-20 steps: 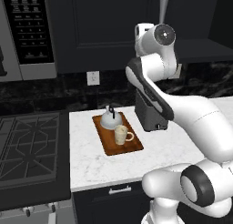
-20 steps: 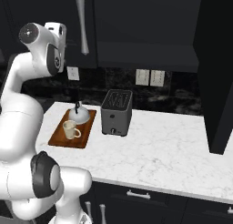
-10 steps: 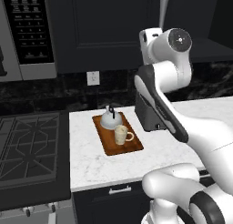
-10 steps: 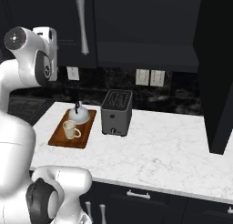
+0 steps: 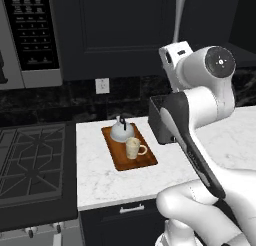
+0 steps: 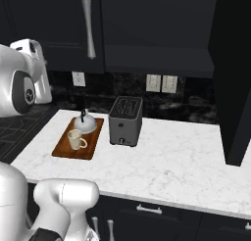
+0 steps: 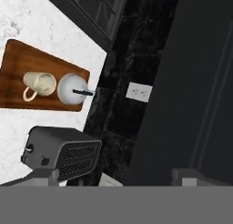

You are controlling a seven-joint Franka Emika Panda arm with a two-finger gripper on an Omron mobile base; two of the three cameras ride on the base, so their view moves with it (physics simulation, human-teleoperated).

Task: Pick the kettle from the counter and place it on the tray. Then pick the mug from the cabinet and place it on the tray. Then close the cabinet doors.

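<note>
The gripper (image 7: 113,177), jaws apart and empty, faces a shut dark cabinet door (image 7: 191,82). Below, the white marble counter (image 6: 186,161) carries the tray (image 6: 78,139) with kettle (image 6: 86,123) and mug (image 6: 75,139). A toaster (image 6: 125,121) stands just beside the tray, a stovetop (image 5: 30,162) on its other side.

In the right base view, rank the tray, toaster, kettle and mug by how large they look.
Largest to smallest:
1. The toaster, though it stands slightly nearer the camera's centre than the rest.
2. The tray, close to the toaster in spread but flat.
3. The kettle.
4. The mug, only a little smaller than the kettle.
</note>
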